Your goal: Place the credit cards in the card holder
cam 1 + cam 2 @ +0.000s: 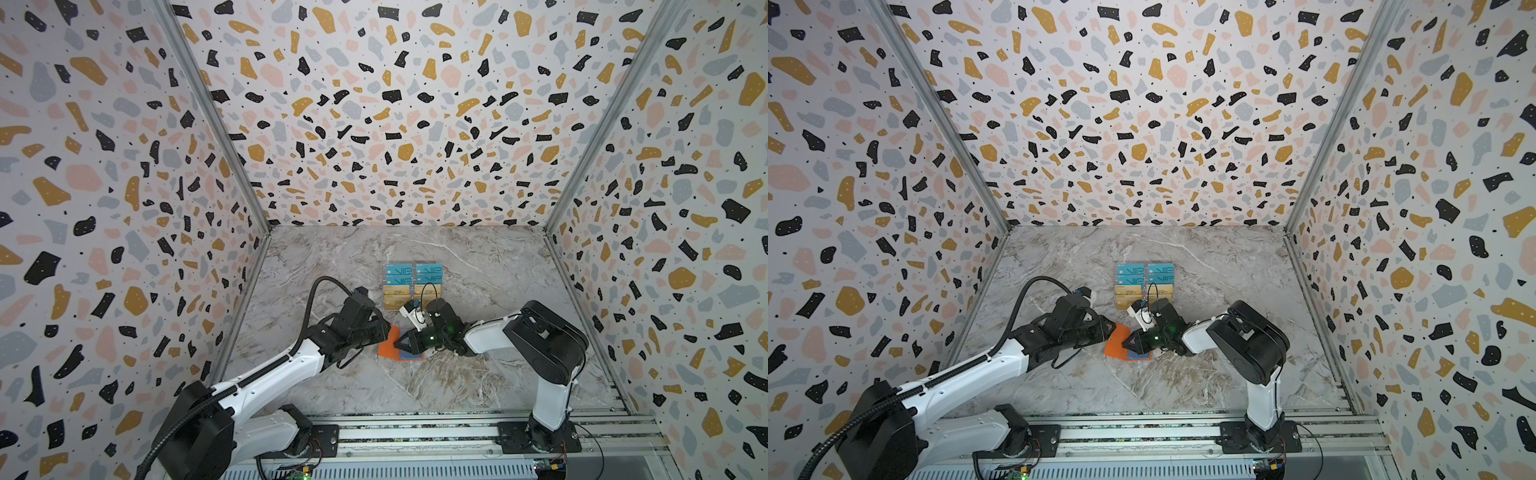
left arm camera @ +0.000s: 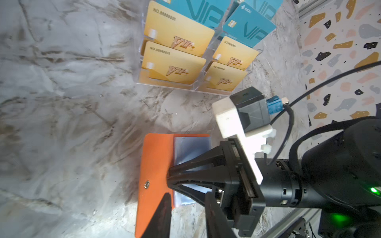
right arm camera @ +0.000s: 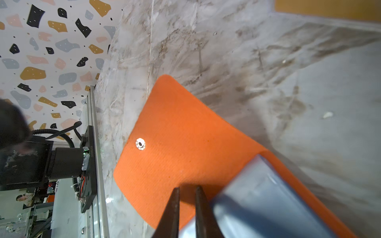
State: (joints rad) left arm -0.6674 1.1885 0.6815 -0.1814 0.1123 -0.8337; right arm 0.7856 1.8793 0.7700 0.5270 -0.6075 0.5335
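Orange card holder (image 2: 154,164) (opened): right pincer (image 3: 187,191) nearly closed, left pincer (image 2: 188,197) parted, grips unclear.

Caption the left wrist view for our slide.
Right gripper at open card holder; credit cards sit in clear rack.

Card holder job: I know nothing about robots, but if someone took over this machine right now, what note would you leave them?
Left gripper: open, holding nothing, by the card holder cover.
Right gripper: jaws almost together, tips at the holder's fold. Whether it pinches anything is unclear.
Things: the holder lies open on the table, clear sleeves showing and empty as far as visible. All four gold credit cards stand in the clear rack, with teal cards behind them.
Done: holder opened.
Left: move the cards into the sleeves.
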